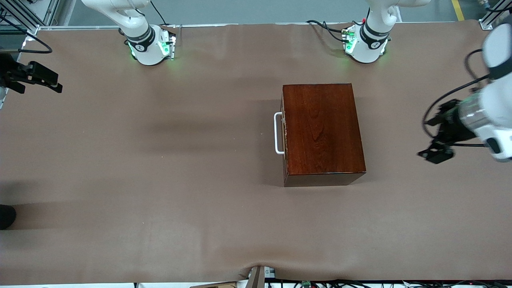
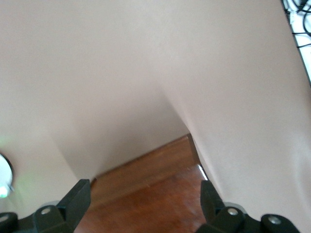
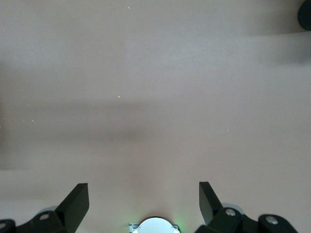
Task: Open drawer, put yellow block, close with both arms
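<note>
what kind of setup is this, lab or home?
Likely a robotics lab bench: two arms bolted on green-lit bases to a brown-covered table, loose cabling at its edges, and a mahogany box as a prop. Both grippers wait open.

This place is a robot laboratory or a test cell. Two white arms stand on round bases with green lights [image 1: 152,48] at the top of the frame. A plain brown cover lies over the whole surface [image 1: 160,160]. Aluminium frame profiles [image 1: 24,16] show in the upper left corner, and loose black cables [image 1: 328,28] run along the upper and lower edges.
</note>
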{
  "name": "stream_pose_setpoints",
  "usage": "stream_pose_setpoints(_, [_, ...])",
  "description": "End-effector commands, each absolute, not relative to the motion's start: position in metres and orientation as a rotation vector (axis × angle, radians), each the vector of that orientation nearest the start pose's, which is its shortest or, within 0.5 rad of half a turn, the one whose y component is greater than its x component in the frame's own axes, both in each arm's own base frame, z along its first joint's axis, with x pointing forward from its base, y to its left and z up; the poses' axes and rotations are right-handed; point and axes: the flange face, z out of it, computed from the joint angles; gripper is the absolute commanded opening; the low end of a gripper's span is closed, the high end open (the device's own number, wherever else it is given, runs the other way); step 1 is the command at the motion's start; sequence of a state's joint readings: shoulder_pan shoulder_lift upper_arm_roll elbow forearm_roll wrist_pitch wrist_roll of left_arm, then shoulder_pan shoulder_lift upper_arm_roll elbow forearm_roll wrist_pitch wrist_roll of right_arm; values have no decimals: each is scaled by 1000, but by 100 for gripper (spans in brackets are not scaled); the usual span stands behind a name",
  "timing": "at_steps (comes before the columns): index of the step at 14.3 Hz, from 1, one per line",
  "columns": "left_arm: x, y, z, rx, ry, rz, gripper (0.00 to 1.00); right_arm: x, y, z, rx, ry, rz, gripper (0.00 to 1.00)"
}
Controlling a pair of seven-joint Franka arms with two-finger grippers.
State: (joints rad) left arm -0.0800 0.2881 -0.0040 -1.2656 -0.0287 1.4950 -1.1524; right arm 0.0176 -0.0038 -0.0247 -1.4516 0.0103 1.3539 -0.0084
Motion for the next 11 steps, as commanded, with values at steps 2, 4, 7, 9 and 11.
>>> stream_pose_setpoints(2, [608,-26,603,-2895,-1185,91,100,531,-9,667,-3104,19,135,100])
stream_pose_setpoints(4, [602,-20,615,-2974,-998,62,100,531,-8,667,-3104,17,135,100])
stream_pose_setpoints(7, [578,-35,619,-3059,-673,69,100,531,-9,667,-3104,19,135,100])
stream_pose_setpoints(9, [547,-41,620,-3117,-367,12,100,531,-9,667,-3103,19,135,100])
stream_pose_setpoints(11, [520,-48,625,-3134,-191,-25,100,531,-8,667,-3101,19,135,100])
